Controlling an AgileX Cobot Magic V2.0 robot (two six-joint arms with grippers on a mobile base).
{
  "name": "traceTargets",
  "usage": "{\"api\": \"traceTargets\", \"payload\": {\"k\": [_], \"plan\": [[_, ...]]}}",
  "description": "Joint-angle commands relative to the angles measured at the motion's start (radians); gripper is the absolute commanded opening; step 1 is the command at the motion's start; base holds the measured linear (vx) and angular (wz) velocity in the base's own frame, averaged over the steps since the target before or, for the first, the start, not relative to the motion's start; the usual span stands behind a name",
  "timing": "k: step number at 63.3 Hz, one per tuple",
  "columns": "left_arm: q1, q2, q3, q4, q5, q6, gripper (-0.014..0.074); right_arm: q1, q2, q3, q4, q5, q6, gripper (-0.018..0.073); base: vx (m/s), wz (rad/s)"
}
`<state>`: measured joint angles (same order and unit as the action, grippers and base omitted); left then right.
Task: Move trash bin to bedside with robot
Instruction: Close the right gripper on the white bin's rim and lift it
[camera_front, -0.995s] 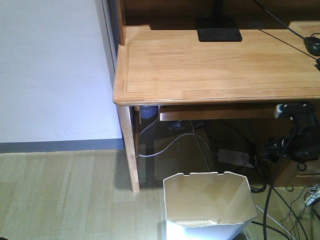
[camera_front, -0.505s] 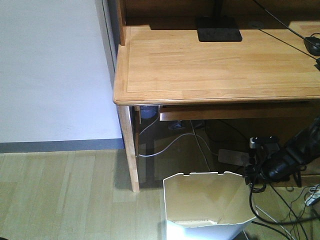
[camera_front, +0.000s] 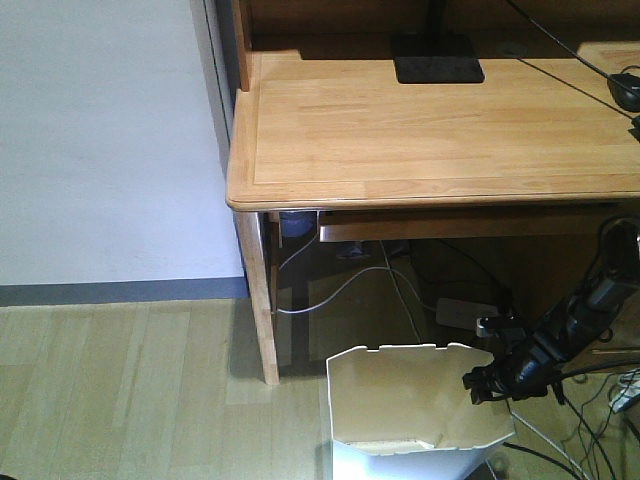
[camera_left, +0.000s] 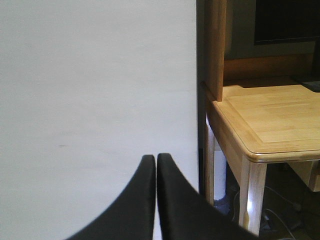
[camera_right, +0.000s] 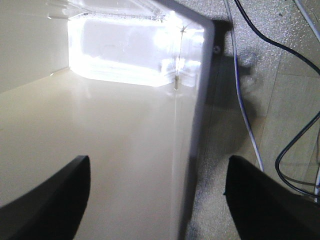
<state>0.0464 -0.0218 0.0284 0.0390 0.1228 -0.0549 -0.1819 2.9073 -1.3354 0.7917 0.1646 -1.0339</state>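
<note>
Pale plank floor (camera_front: 120, 380) and a white wall (camera_front: 100, 130) fill the left of the front view, and a light wooden desk (camera_front: 420, 130) fills the right. The trash bin (camera_front: 400, 400) stands upright on the floor at the near edge, just right of the desk's near left leg and in front of the space under the desktop. Its notched rim faces up and its cream inside is in plain sight. Loose cables (camera_front: 350, 285) and a power strip (camera_front: 468, 315) lie under the desk. The right arm (camera_front: 585, 305) reaches down from the right, and the right gripper (camera_front: 476, 385) sits at the bin's right rim.

Left wrist view: the left gripper (camera_left: 155, 159) has its two black fingers pressed together with nothing between them. It points at the white wall, and the desk's corner is to the right.

Right wrist view: the black fingers (camera_right: 50, 200) are spread wide apart. The bin's right wall runs upright between them, with one finger over the cream inside and the other outside. More cables trail over the floor on the right.
</note>
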Motion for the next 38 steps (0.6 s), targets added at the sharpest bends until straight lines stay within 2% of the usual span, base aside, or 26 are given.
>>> {"api": "traceTargets", "payload": {"k": [1, 14, 20, 26, 31, 34, 38], "plan": [[0.0, -0.004, -0.021, -0.005, -0.072, -0.004, -0.0006, -0.003, -0.013, -0.059, -0.002, 0.003, -0.01, 0.0529, 0.0, 0.0], [0.0, -0.004, -0.021, -0.005, -0.072, -0.004, -0.0006, -0.003, 0.059, -0.15, -0.002, 0.005, -0.002, 0.0524, 0.0, 0.0], [0.0, -0.004, -0.021, -0.005, -0.072, -0.004, -0.0006, -0.003, 0.085, -0.184, -0.004, 0.027, 0.001, 0.0482, 0.0, 0.0], [0.0, -0.004, -0.021, -0.005, -0.072, -0.004, -0.0006, -0.003, 0.1, -0.214, -0.005, 0.077, 0.003, 0.0345, 0.0, 0.0], [0.0, -0.004, -0.021, -0.005, -0.072, -0.004, -0.0006, -0.003, 0.098, -0.224, -0.005, 0.113, 0.005, 0.0147, 0.0, 0.0], [0.0, -0.004, -0.021, -0.005, -0.072, -0.004, -0.0006, -0.003, 0.09, -0.225, -0.014, 0.13, 0.005, -0.0008, 0.0, 0.0], [0.0, -0.004, -0.021, -0.005, -0.072, -0.004, -0.0006, -0.003, 0.074, -0.222, -0.022, 0.149, 0.005, -0.0015, 0.0, 0.0]]}}
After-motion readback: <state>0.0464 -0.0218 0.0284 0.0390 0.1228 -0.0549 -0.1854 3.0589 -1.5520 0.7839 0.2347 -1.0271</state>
